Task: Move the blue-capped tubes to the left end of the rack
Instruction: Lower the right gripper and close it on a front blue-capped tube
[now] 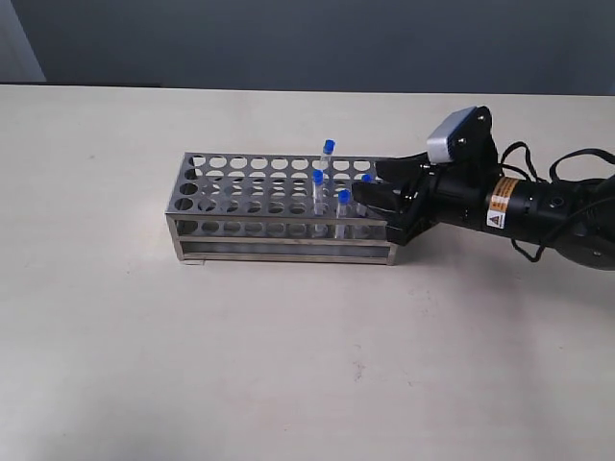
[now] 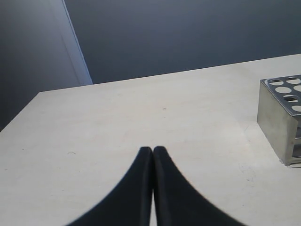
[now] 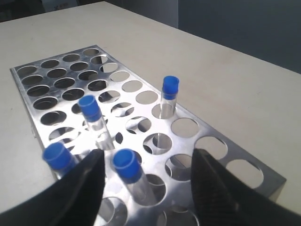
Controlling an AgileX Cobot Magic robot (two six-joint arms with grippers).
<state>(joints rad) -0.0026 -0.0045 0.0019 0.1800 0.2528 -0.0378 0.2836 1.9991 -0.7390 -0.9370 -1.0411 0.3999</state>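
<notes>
The steel rack [image 1: 240, 187] lies lengthwise on the table, with four blue-capped tubes standing in holes toward its right end. In the exterior view one tube [image 1: 329, 147] is in the back row, two more [image 1: 317, 179] [image 1: 343, 197] stand nearer the front, and the fourth [image 1: 366, 179] is by the right end. My right gripper [image 1: 373, 189] reaches over that end and is open. In the right wrist view that gripper [image 3: 148, 165] straddles one tube [image 3: 127, 165], which stands close to one finger [image 3: 84, 188] without being gripped. My left gripper [image 2: 153, 149] is shut and empty above bare table.
The rack's left end [image 2: 280, 117] shows at the edge of the left wrist view, its holes empty. A dark wall runs behind the pale table [image 1: 288, 365]. The right arm's cables [image 1: 567, 211] trail to the right.
</notes>
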